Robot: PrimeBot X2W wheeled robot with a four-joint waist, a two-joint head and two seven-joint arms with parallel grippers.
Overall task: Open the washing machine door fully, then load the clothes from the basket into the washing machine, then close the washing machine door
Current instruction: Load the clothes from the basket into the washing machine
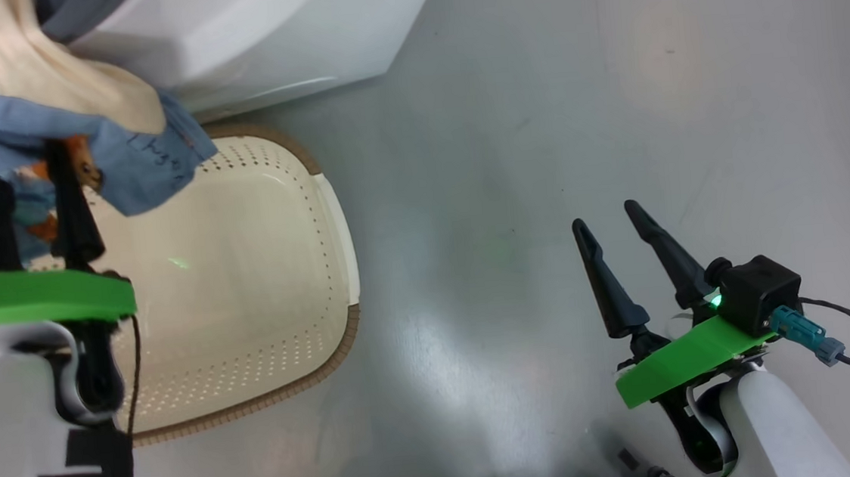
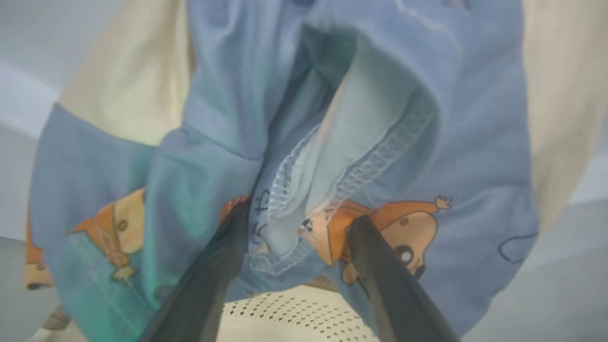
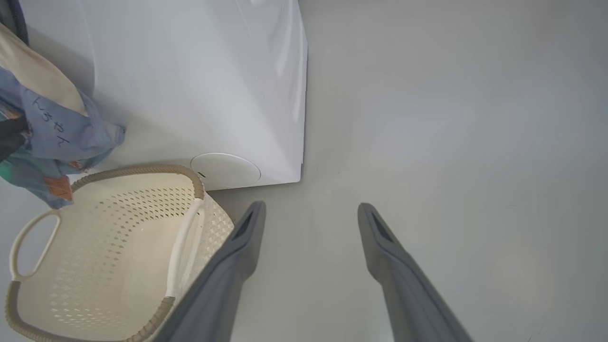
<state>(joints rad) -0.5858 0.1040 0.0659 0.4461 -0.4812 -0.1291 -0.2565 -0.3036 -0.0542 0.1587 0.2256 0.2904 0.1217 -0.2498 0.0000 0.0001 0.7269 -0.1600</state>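
Blue clothes (image 1: 139, 166) with orange cartoon animals and a cream patch hang down from the top left over the cream perforated basket (image 1: 248, 298), whose inside is bare. My left gripper (image 1: 26, 164) stands open, its fingertips against the hanging fabric. In the left wrist view the clothes (image 2: 332, 118) drape between and past the spread fingers of this gripper (image 2: 301, 216), and the basket (image 2: 294, 313) lies below. What holds the garment up is out of view. My right gripper (image 1: 605, 215) hovers open and empty over the floor. The washing machine (image 1: 264, 31) stands behind the basket; its door is out of view.
The grey floor (image 1: 573, 90) stretches to the right of the basket and the washer. In the right wrist view the right gripper (image 3: 312, 208) points at the floor beside the washing machine (image 3: 190, 71), the basket (image 3: 118, 237) and the clothes (image 3: 52, 133). A round cover (image 3: 225, 169) sits low on the washer.
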